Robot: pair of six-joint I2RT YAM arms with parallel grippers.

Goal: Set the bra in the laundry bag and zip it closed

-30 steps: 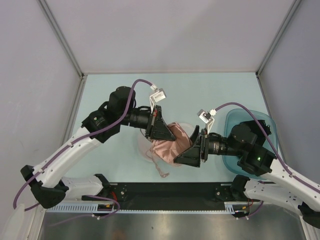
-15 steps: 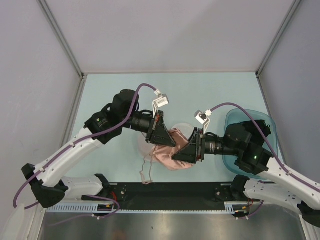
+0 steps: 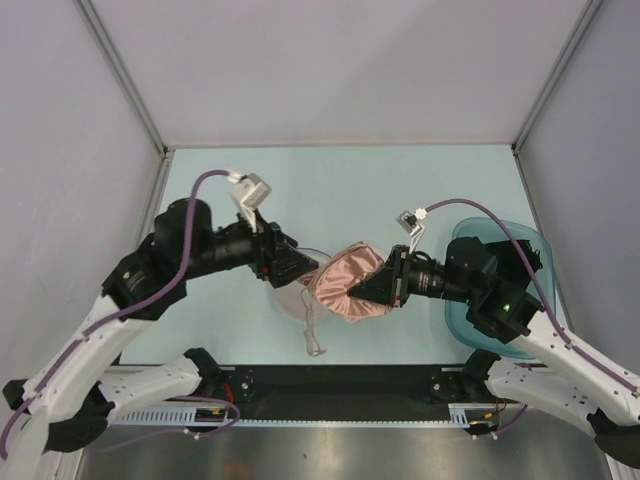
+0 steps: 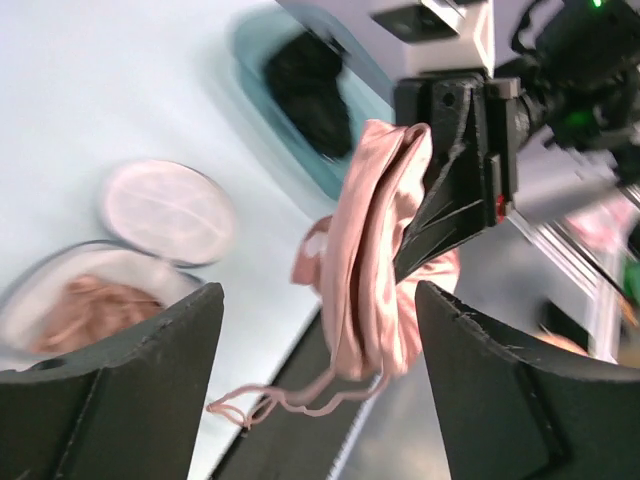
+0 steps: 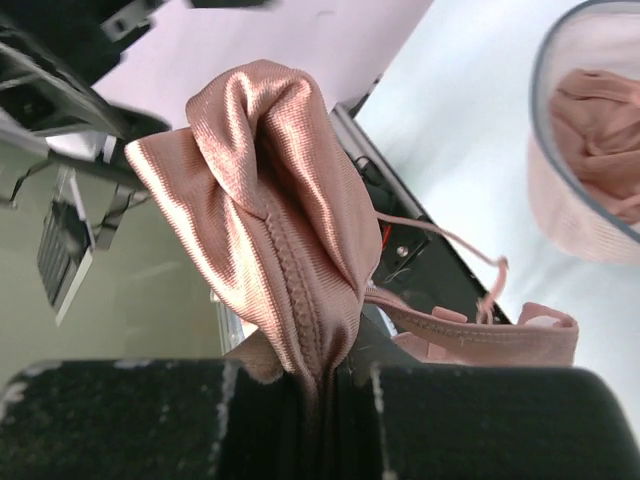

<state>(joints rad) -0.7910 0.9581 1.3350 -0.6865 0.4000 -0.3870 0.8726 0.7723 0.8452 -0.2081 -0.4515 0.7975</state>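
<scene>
And the left end effector [image 3: 296,272] lets go and backs off leftward, fingers spread wide, leaving the bra [image 3: 343,287] bunched mid-frame, clamped by the right end effector [image 3: 362,291] alone (strap dangling), near the open laundry bag [image 4: 170,210] but not yet inside.
</scene>
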